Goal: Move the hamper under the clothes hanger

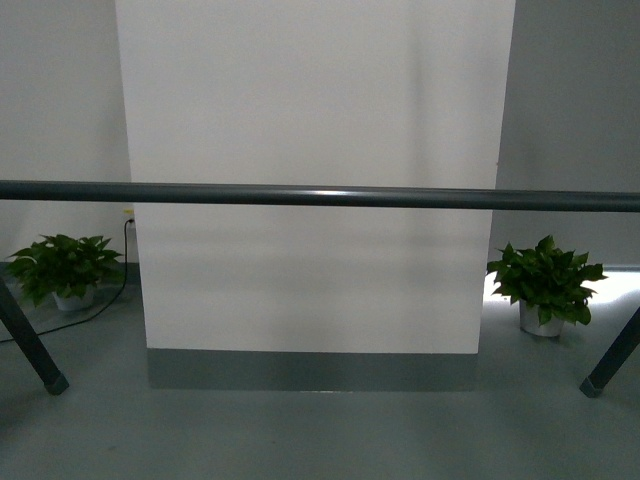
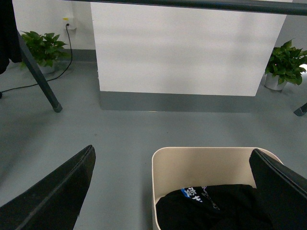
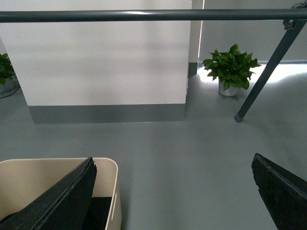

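Hamper (image 2: pixel 211 167) is sitting short of the hanger (image 1: pixel 320 196); I'm seeing both grippers (image 2: pixel 170 191) (image 3: pixel 172 191) gaping, holding nothing.

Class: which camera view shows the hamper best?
The left wrist view: the hamper shows its far wall, both back corners and dark clothing inside. The right wrist view catches only one corner beside the right hand; the front view misses it.

The open right hand (image 3: pixel 172 191) straddles the beige hamper's (image 3: pixel 57 167) wall; beyond, the clothes hanger (image 3: pixel 144 15) bar and a potted plant (image 3: pixel 231 69).
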### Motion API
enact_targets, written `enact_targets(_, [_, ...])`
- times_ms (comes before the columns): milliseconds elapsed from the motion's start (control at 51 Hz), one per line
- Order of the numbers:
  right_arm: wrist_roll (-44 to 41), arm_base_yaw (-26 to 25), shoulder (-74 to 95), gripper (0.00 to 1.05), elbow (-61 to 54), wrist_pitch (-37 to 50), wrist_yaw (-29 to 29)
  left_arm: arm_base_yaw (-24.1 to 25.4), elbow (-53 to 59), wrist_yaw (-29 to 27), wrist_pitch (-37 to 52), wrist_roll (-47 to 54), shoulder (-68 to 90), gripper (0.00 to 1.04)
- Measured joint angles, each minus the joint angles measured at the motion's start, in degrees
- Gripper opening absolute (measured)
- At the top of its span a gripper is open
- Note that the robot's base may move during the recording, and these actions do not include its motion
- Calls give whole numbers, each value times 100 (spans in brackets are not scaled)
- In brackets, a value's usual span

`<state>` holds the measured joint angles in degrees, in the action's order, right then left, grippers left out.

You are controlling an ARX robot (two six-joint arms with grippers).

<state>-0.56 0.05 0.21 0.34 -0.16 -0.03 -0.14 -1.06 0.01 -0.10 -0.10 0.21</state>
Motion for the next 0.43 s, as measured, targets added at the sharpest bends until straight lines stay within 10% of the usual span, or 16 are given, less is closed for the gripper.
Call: enact_targets(431, [2,0,0,97,0,0,0,0,0,0,0,0,0,98])
